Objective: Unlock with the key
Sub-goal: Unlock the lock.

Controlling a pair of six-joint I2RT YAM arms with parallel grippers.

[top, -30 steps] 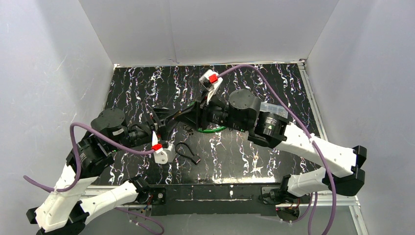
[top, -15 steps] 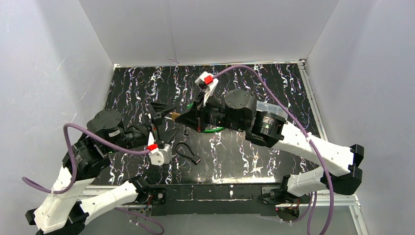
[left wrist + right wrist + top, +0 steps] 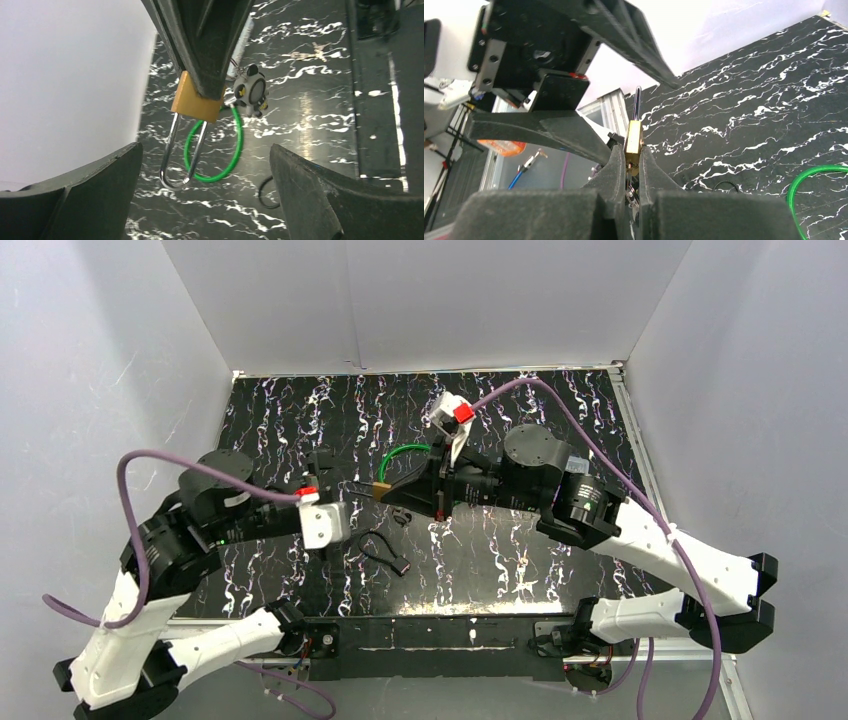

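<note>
Brass padlock [image 3: 197, 103]: yellow-gold block body, silver shackle [image 3: 176, 160] with both legs running into the body. It is held in the air above the marbled black bench [image 3: 290, 420], between the two arms. I can read no brand or writing on it.

Right hand [image 3: 632, 152]: clenched on the padlock body. A green cable loop [image 3: 222, 150] and a small grey fob [image 3: 252, 90] hang just beside the padlock.

Left hand [image 3: 205, 150]: spread wide, grasping nothing, with one finger either side of the shackle and neither touching it.

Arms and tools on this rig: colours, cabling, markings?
Left arm and right arm: white link shells, black joint housings. A purple cable loops along each. White wrist camera blocks carry red tabs. Tool fingers are black tapered wedges.
</note>
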